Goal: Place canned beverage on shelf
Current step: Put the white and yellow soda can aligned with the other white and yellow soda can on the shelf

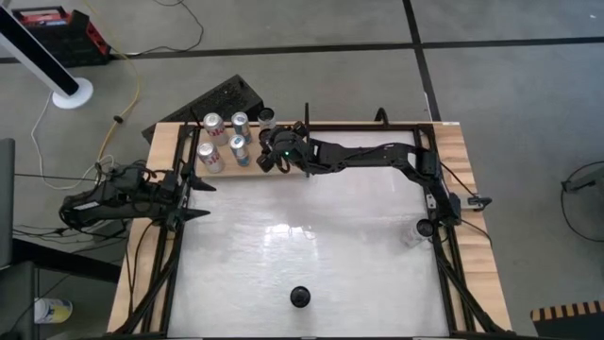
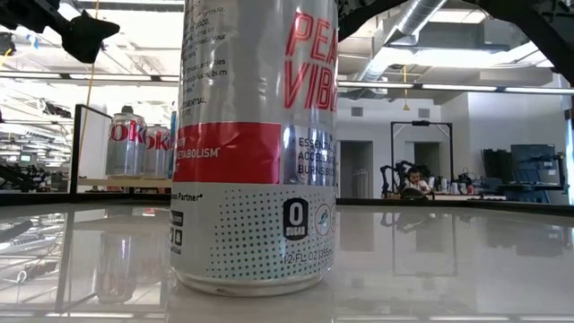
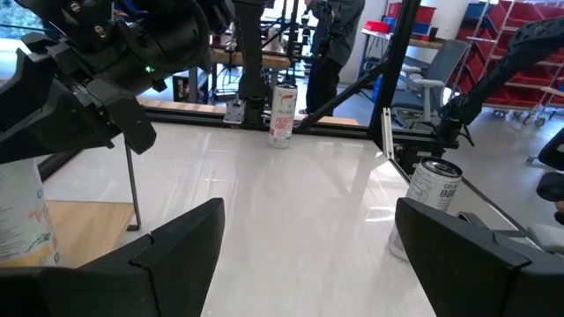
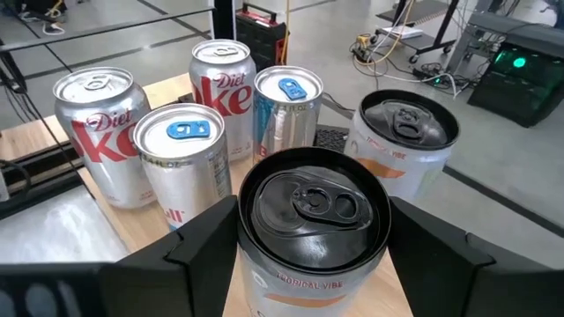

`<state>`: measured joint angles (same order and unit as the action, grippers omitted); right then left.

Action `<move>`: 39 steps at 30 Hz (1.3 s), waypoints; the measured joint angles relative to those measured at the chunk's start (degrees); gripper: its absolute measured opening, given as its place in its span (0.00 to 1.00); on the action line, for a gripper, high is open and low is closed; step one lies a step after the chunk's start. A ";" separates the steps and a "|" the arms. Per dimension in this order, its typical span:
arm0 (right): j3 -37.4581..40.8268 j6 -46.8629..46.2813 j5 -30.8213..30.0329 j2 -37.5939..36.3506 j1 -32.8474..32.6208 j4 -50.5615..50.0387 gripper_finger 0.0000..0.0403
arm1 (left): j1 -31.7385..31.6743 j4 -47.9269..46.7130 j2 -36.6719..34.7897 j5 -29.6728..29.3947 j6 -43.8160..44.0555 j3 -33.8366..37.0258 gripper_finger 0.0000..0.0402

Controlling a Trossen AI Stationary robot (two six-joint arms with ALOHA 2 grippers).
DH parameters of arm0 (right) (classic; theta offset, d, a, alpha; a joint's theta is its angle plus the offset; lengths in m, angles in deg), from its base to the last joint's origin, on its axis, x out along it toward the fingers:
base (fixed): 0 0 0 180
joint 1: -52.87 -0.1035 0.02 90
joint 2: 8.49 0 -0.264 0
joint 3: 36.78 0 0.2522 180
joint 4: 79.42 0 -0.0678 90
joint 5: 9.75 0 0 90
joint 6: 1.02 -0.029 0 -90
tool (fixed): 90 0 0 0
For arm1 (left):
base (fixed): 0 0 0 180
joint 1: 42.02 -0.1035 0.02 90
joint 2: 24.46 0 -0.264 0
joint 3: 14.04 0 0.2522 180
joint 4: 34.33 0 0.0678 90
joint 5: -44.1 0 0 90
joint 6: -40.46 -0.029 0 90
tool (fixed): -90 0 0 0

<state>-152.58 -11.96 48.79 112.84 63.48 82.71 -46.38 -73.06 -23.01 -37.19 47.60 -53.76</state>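
Observation:
The shelf (image 1: 189, 142) is a light-wood board at the table's far left. Two Diet Coke cans (image 4: 92, 132) and two blue-tabbed cans (image 4: 181, 163) stand upright on it; a black-topped white can (image 4: 401, 132) stands behind them. My right gripper (image 4: 313, 233) reaches in from the table's right and is shut on another black-topped white can (image 4: 313, 207) at the shelf's right end (image 1: 274, 151). At the table's left edge my left gripper (image 3: 308, 264) waits, open, pointing level across the table. My right gripper pinches the can's side wall (image 4: 256, 277), just below the top rim, between its two fingers (image 4: 198, 251), one on each side. The fingers come from the table's right, slanting slightly down. The can is upright; its bottom is hidden, so whether it stands on the shelf cannot be told.
One can (image 1: 300, 297) stands near the table's front edge, filling the low view (image 2: 256, 144). Another (image 1: 415, 229) stands by the right rail. Black frame rails (image 1: 444, 246) run along the table's sides. The white tabletop (image 1: 311, 236) lies between them.

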 joint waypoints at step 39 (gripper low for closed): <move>0.00 4.22 1.45 -3.23 -1.25 0.74 0.81 | 0.00 -0.06 0.00 0.02 0.02 0.00 0.79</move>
<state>-152.58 -7.74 50.23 109.62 62.23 83.45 -46.38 -73.12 -23.01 -37.17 47.62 -53.76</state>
